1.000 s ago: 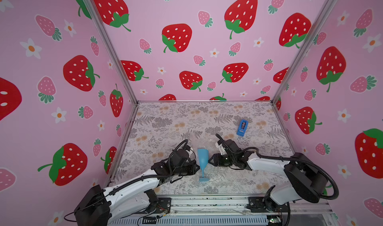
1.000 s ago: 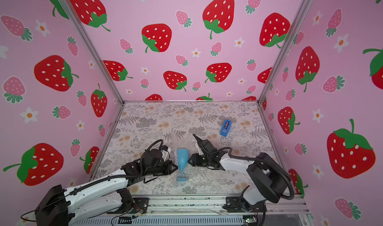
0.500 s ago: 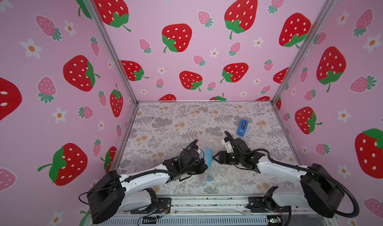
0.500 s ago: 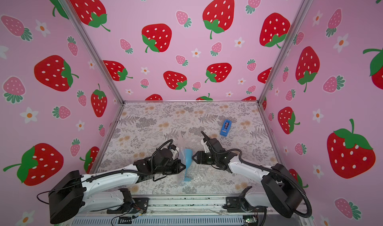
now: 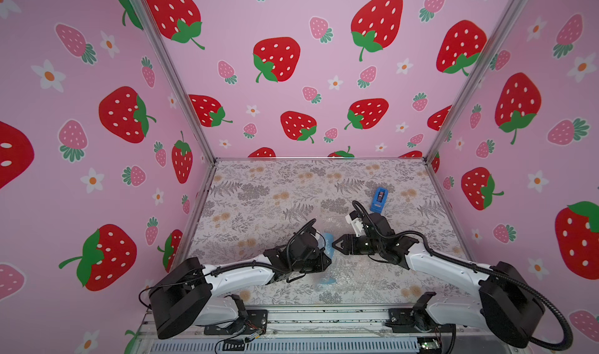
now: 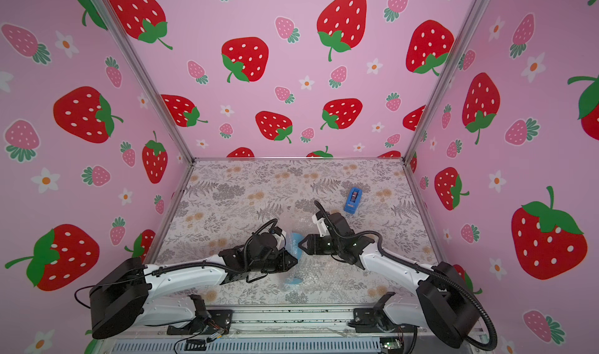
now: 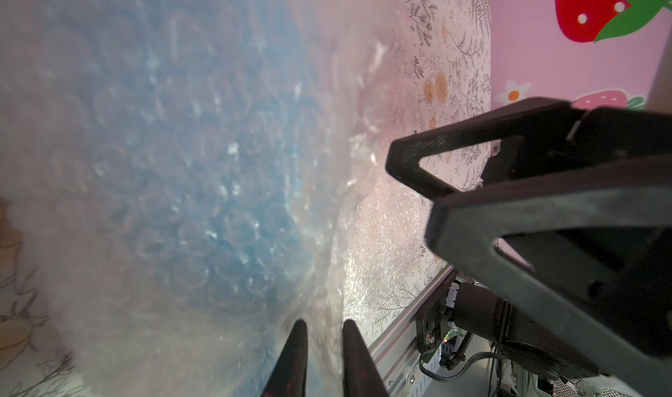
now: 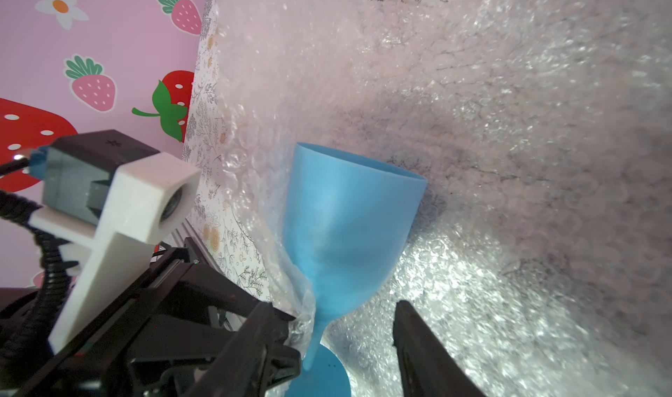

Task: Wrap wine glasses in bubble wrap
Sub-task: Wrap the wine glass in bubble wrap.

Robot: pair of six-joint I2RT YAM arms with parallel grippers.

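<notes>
Now wrap (image 8: 509,122) flap's over glass (image 8: 349,217), bare 1s ago. My L gripper (image 7: 323,358) easing apart, wrap btwn tips (image 7: 292,351), hold unclear; R gripper (image 8: 334,306) spread, raised beside bowl. Fold started.

The goblet (image 8: 349,224) is smooth, matt, opaque blue plastic; the wrap (image 8: 527,140) beneath it is clear, glossy, bubbled plastic film; beyond the goblet, the dispenser (image 5: 379,200) looks like hard blue plastic.

One light blue goblet (image 8: 349,224) counted. One bubble wrap sheet (image 8: 509,122) counted. One blue tape dispenser (image 5: 379,200) counted. Robot arms, two counted: left arm (image 5: 240,274), right arm (image 5: 437,264).
</notes>
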